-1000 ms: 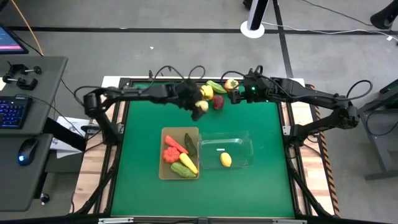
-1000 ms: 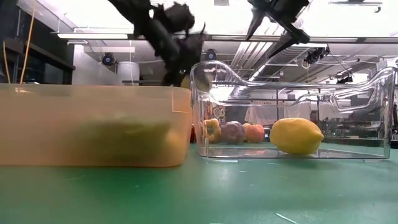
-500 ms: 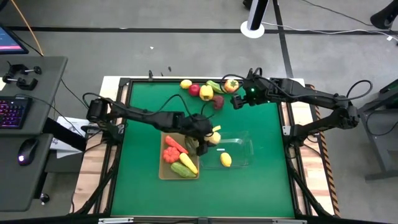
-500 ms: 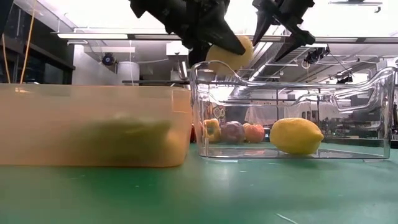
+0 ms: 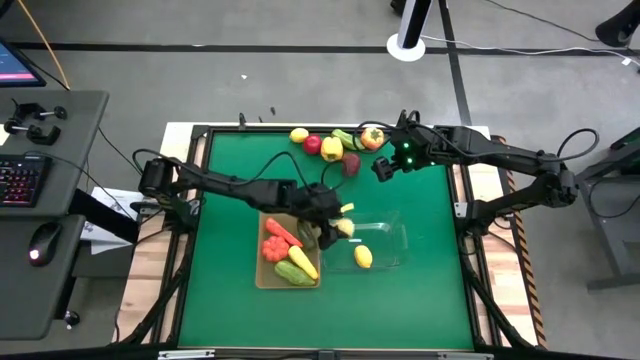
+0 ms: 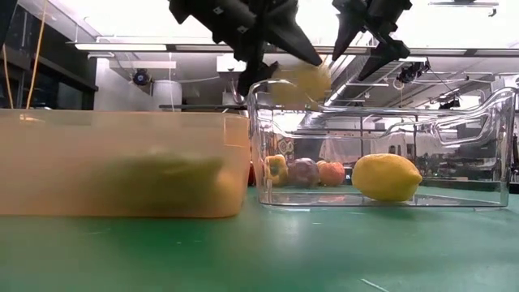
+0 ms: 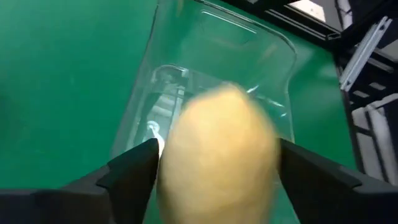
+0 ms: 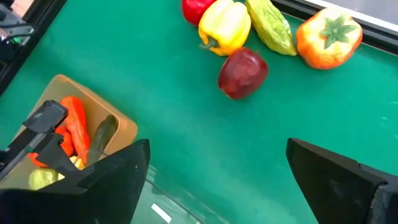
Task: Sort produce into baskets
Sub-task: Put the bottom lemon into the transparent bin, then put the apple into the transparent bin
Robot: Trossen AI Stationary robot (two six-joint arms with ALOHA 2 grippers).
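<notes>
My left gripper (image 5: 338, 222) is open above the left end of the clear bin (image 5: 385, 232). A yellow lemon (image 7: 217, 155) shows blurred between and just below its fingers, also in the low view (image 6: 300, 81). A second lemon (image 5: 363, 257) lies on the clear bin's floor. The tan bin (image 5: 268, 215) holds a carrot, a cucumber and other vegetables. My right gripper (image 5: 385, 166) is open and empty above the mat, near a dark red apple (image 8: 242, 73). My left gripper's fingers (image 7: 134, 171) slant down and stand on either side of the lemon's long sides. The lemon is blurred and clear of the bin's floor. I cannot tell whether the fingers touch it.
Loose produce lies along the far edge: a lemon (image 5: 298, 135), a red fruit (image 5: 313, 145), a yellow pepper (image 5: 331, 148), a green cucumber (image 5: 347, 138) and an orange-red tomato (image 5: 372, 137). Green mat lies bare to the left, right and near side of the bins.
My left gripper has carried the lemon from the produce at the far edge toward the near edge, to above the clear bin's left end. In the last half second the lemon has sunk a little below the fingers and is blurred.
</notes>
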